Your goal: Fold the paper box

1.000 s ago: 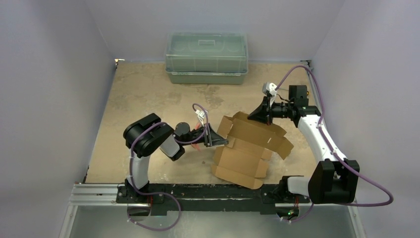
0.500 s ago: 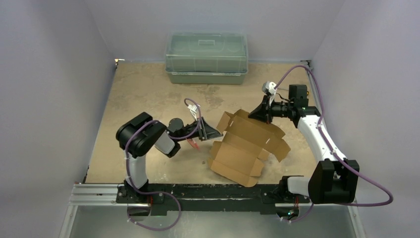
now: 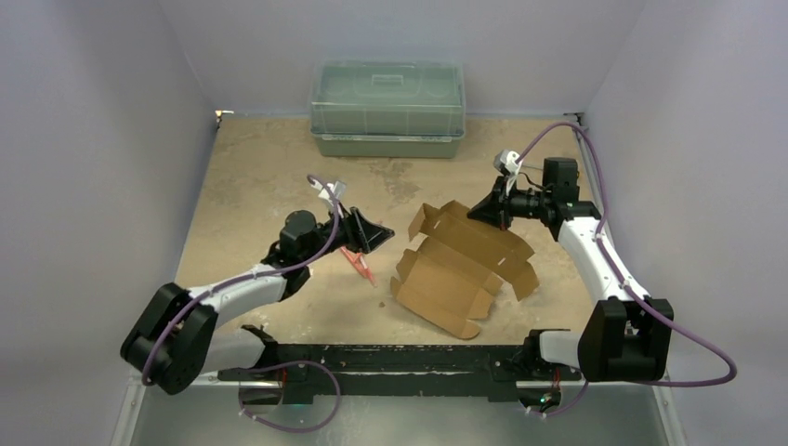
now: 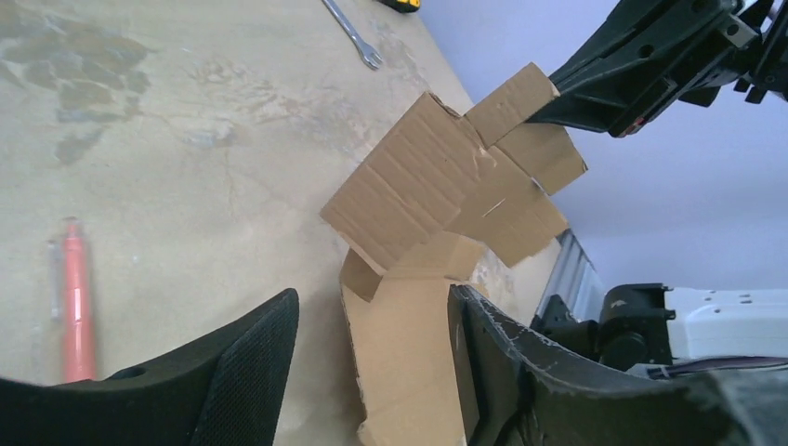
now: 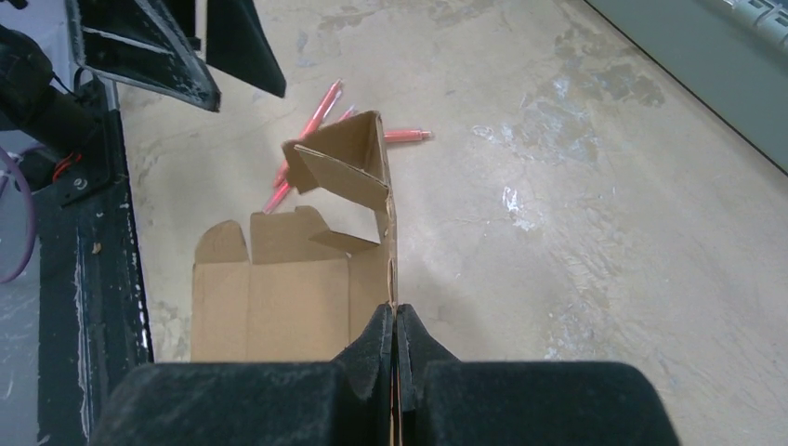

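Two black-and-white robot arms rise from one black metal rail (image 3: 390,358) at the near edge of a tan, stained table (image 3: 260,186).

The left arm lies low and reaches toward the centre. Its left gripper (image 3: 374,232) has its jaws parted and grasps nothing. From above it stands just left of the paper box and apart from it. In the left wrist view the cardboard shows beyond the gap between the two black fingers (image 4: 246,372).

At least three thin red pens (image 3: 358,263) lie loose on the table beneath the left gripper and just on its near side; the exact count is unclear.

One paper box (image 3: 460,269), a plain brown die-cut cardboard sheet with flaps and tabs, lies right of centre, partly folded.
- Its long axis runs from near-left to far-right.
- Its near end rests on the table, and its far end is raised and points toward the right arm.
- Small side flaps stand out along both long edges.
- In the right wrist view one end flap (image 5: 344,158) is bent upright.

The right gripper (image 3: 476,212) is clenched on the thin far edge of the box, with the cardboard pinched between its closed fingertips (image 5: 376,325).

One silver open-ended spanner (image 4: 353,32) lies on the table beyond the box. One green translucent plastic bin (image 3: 387,107) with a lid stands at the far wall, well apart from the box.
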Controlling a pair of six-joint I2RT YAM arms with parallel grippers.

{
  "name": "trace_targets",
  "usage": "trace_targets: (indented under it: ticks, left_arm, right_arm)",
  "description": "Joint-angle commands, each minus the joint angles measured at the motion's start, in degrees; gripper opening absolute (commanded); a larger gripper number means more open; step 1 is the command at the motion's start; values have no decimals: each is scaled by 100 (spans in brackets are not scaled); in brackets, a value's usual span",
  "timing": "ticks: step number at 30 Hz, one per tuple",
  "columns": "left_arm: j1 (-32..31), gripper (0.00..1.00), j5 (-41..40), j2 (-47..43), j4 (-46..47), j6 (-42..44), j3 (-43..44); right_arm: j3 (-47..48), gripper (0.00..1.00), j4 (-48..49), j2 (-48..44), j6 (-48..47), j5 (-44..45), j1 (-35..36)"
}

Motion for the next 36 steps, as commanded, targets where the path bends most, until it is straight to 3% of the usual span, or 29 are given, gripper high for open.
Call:
trace_targets:
  ticks: [1, 7, 13, 27, 36]
  left_arm:
    - [-166, 61, -439, -744, -666, 1012, -55]
    - [-1486, 69, -1813, -911, -1527, 2497, 520]
    - [-2129, 74, -2892, -285, -1621, 3023, 863]
    - [-2266, 69, -3588, 954, -1497, 2875, 1950]
    - [-2259, 67, -4261, 1337, -2066, 2682, 2571]
  right_arm:
    - [-53, 0, 299, -86, 262, -16, -27]
    - [-87, 0, 407, -53, 408, -36, -23]
    - [-138, 0, 515, -59, 535, -38, -23]
    - [-150, 0, 561, 55, 564, 37, -24]
    - [-146, 0, 540, 90, 562, 46, -23]
